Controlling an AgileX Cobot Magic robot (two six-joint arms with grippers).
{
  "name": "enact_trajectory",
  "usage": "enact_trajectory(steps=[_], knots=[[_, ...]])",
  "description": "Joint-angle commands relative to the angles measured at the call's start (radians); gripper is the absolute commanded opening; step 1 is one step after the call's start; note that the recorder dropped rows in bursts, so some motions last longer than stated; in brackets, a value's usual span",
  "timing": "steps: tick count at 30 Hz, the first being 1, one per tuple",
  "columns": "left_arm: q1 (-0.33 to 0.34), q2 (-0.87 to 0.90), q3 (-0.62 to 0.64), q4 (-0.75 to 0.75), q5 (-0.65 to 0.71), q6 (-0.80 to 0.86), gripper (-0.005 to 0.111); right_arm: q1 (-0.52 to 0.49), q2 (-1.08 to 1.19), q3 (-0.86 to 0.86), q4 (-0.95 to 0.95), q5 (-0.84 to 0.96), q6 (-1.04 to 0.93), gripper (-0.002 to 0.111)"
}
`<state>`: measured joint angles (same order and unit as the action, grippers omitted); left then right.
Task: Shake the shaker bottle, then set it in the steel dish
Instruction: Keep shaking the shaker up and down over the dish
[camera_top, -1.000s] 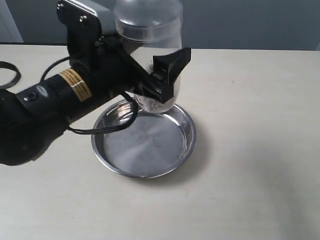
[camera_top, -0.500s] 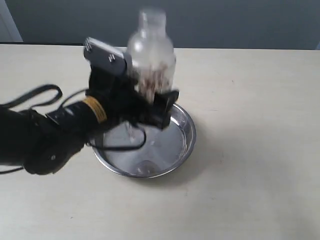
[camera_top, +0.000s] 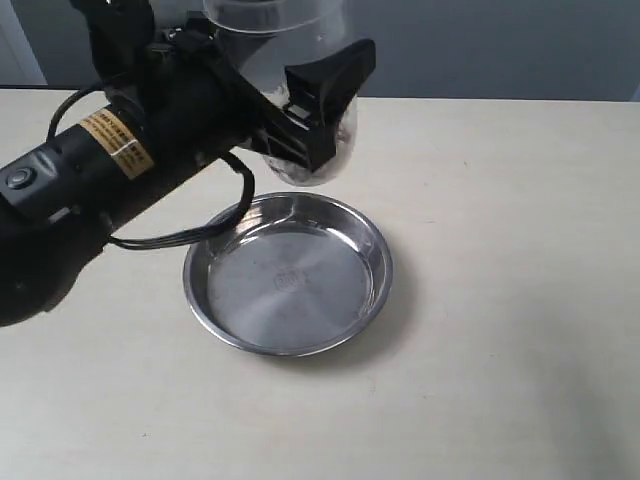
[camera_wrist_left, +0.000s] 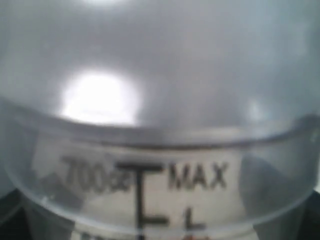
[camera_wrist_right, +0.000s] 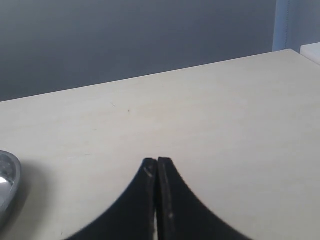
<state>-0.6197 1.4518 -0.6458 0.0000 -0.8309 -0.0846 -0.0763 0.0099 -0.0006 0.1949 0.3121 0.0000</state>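
My left gripper (camera_top: 315, 105) is shut on the shaker bottle (camera_top: 290, 40) and holds it in the air above the far rim of the steel dish (camera_top: 260, 300). The bottle's cap is cut off by the top of the exterior view; grains show dimly near its base. The bottle's frosted wall (camera_wrist_left: 160, 100) fills the left wrist view, with "700cc MAX" printed on it. The dish rests flat on the table with nothing in it, and its edge (camera_wrist_right: 6, 185) shows in the right wrist view. My right gripper (camera_wrist_right: 157, 162) is shut on nothing, low over bare table; the exterior view does not show it.
The left arm's black cable (camera_top: 190, 235) loops down over the dish's left rim. The pale table (camera_top: 500, 300) runs back to a grey wall (camera_top: 480, 45). The arm's bulk covers the table's left rear part.
The left arm swung the bottle down toward the dish half a second ago and has now lifted it back up, higher than a second ago. The dish has not moved.
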Motion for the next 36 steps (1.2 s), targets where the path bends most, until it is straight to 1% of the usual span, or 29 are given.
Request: enact_trajectory(steps=[1,3,4,5,6,8,10,12,13,14,15,16,18,20,21,22,23,26,27,28,29,30,32,33,35,36], knots=[[0.000,0.203,0.052,-0.149,0.045,-0.005,0.000,-0.003,-0.005,0.001,-0.003,-0.008,0.000,-0.001],[-0.002,0.165,0.052,-0.045,-0.012,-0.065,0.000,-0.003,-0.005,0.001,-0.003,-0.008,0.000,-0.001],[-0.002,0.126,0.049,0.050,-0.053,-0.075,0.000,-0.003,-0.005,0.001,-0.003,-0.008,0.000,-0.001],[-0.002,0.053,0.035,0.101,-0.082,-0.075,0.000,-0.003,-0.005,0.001,-0.005,-0.008,0.000,-0.001],[-0.002,0.006,0.022,0.109,-0.075,-0.072,0.000,-0.003,-0.005,0.001,-0.005,-0.008,0.000,-0.001],[-0.002,-0.048,0.008,0.095,0.033,-0.069,0.000,-0.003,-0.005,0.001,-0.003,-0.008,0.000,-0.001],[-0.002,0.038,0.028,0.054,0.108,-0.016,0.000,-0.003,-0.005,0.001,-0.003,-0.008,0.000,-0.001],[0.000,0.160,0.040,-0.069,0.058,0.027,0.000,-0.003,-0.005,0.001,0.000,-0.008,0.000,-0.001],[0.000,0.181,0.040,-0.108,0.006,0.022,0.000,-0.003,-0.005,0.001,0.000,-0.008,0.000,-0.001],[0.000,0.162,0.040,-0.080,-0.038,0.022,0.000,-0.003,-0.005,0.001,0.000,-0.008,0.000,-0.001],[0.000,0.120,0.035,-0.017,-0.060,0.022,0.000,-0.003,-0.005,0.001,0.000,-0.008,0.000,-0.001],[0.000,0.049,0.019,0.038,-0.055,0.022,0.000,-0.003,-0.005,0.001,0.000,-0.008,0.000,-0.001],[0.000,-0.079,-0.029,0.048,0.009,0.024,0.000,-0.003,-0.005,0.001,0.000,-0.008,0.000,-0.001],[0.000,-0.154,-0.067,-0.024,0.125,0.076,0.000,-0.003,-0.005,0.001,0.000,-0.008,0.000,-0.001],[0.000,-0.148,-0.063,-0.083,0.210,0.085,0.000,-0.003,-0.005,0.001,0.000,-0.008,0.000,-0.001],[0.000,-0.111,-0.043,-0.108,0.257,0.085,0.000,-0.003,-0.005,0.001,0.000,-0.008,0.000,-0.001],[0.000,-0.047,-0.010,-0.121,0.272,0.085,0.000,-0.003,-0.005,0.001,-0.002,-0.008,0.000,-0.001],[0.000,0.141,0.055,-0.131,0.149,0.012,0.000,-0.003,-0.005,0.001,-0.002,-0.008,0.000,-0.001],[-0.002,0.152,0.057,-0.116,0.105,-0.013,0.000,-0.003,-0.005,0.001,-0.002,-0.008,0.000,-0.001],[-0.002,0.137,0.057,-0.059,0.071,-0.033,0.000,-0.003,-0.005,0.001,-0.002,-0.008,0.000,-0.001],[-0.002,0.096,0.048,0.016,0.039,-0.052,0.000,-0.003,-0.005,0.001,-0.002,-0.008,0.000,-0.001],[-0.002,0.042,0.033,0.055,0.020,-0.052,0.000,-0.003,-0.005,0.001,-0.002,-0.008,0.000,-0.001],[-0.002,-0.055,-0.010,0.066,0.026,-0.042,0.000,-0.003,-0.005,0.001,-0.002,-0.008,0.000,-0.001],[-0.002,-0.091,-0.026,0.066,0.056,-0.036,0.000,-0.003,-0.005,0.001,-0.002,-0.008,0.000,-0.001],[0.000,-0.076,-0.029,0.042,0.128,-0.023,0.000,-0.003,-0.005,0.001,-0.002,-0.008,0.000,-0.001],[0.000,-0.035,-0.016,0.025,0.175,-0.014,0.000,-0.003,-0.005,0.001,-0.002,-0.008,0.000,-0.001]])
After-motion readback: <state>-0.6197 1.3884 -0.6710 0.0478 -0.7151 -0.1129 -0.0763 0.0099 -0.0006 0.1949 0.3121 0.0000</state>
